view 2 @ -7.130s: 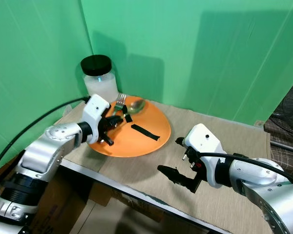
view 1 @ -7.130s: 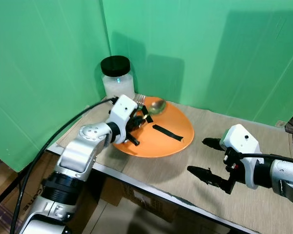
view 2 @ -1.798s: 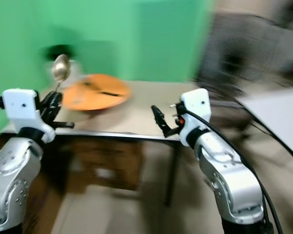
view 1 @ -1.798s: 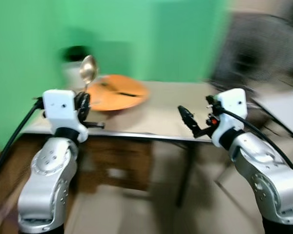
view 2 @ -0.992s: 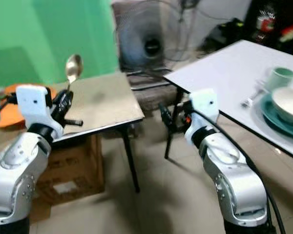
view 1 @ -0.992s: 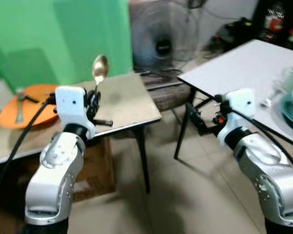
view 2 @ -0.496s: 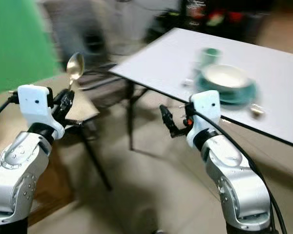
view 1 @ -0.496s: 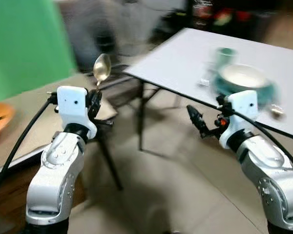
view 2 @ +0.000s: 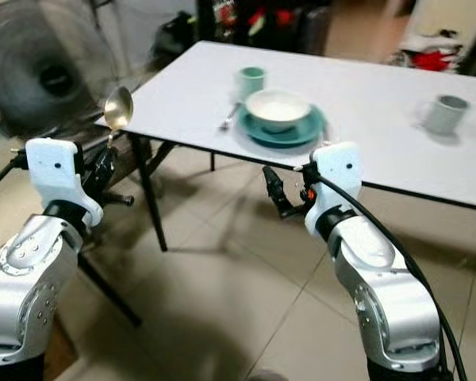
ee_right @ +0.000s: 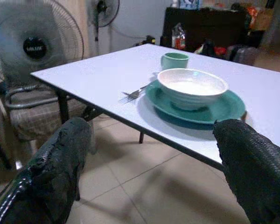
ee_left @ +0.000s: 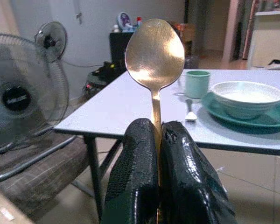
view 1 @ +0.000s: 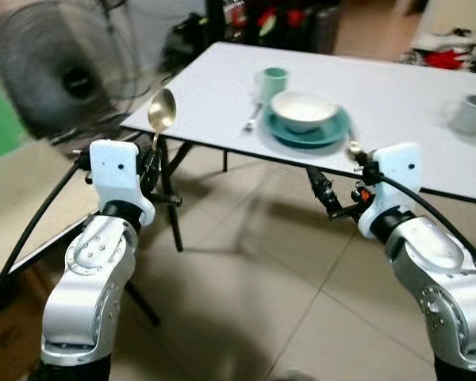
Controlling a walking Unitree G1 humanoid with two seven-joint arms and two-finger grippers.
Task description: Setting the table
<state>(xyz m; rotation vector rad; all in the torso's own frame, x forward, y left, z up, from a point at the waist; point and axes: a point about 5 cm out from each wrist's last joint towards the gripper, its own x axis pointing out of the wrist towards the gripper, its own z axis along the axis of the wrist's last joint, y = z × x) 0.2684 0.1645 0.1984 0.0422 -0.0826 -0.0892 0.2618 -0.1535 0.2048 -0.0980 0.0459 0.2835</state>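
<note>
Your left gripper (ee_left: 158,140) pinches the spoon (view 1: 161,111) by its handle, bowl end up, held in the air near the white table's (view 1: 397,95) corner. Your right gripper (ee_right: 154,154) is spread wide and holds nothing, raised in front of the table edge. On the table you see a white bowl (view 1: 304,109) sitting on a teal plate (view 1: 333,135), a fork (view 1: 253,119) just beside the plate, and a green cup (view 1: 274,81) behind it. A fan (view 1: 59,75) stands off to your left.

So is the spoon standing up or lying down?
Standing up. The left gripper pinches the spoon by its handle, bowl on top.
</note>
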